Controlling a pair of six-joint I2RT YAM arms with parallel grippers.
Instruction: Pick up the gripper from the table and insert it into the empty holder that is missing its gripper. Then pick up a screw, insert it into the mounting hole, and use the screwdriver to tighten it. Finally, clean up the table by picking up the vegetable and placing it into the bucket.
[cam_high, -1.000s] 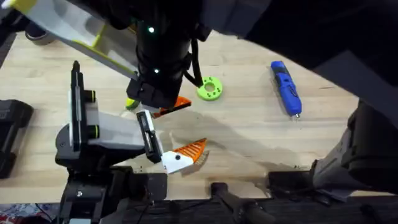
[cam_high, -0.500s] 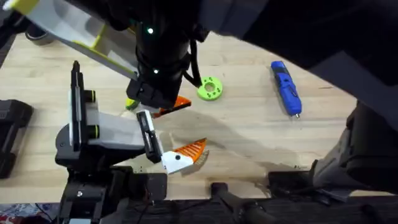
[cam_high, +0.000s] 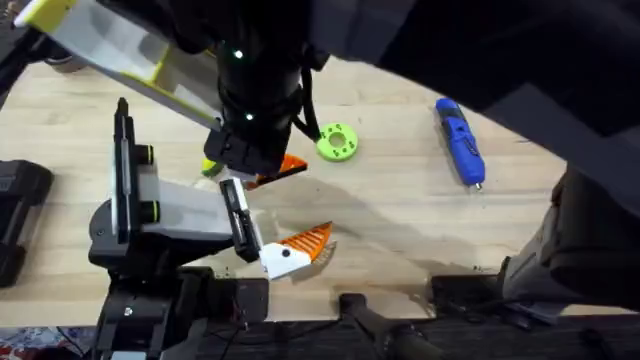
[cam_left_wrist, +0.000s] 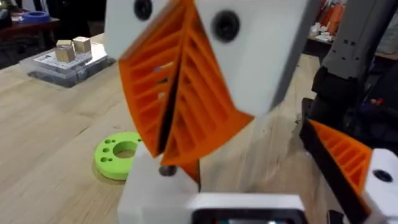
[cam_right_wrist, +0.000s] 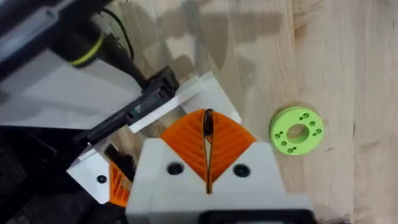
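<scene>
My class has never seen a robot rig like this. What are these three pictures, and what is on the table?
These are two robot arms at a wooden table, each ending in a two-finger gripper with orange ribbed pads. One picture is taken from above the table. The other two come from small cameras on each arm's wrist, looking along its own fingers.

The grey holder with one white and orange finger is the left arm's own gripper, held above the table. A green disc with holes and a blue screwdriver lie farther off.

The left gripper is wide open. The right gripper is shut above the holder.
</scene>
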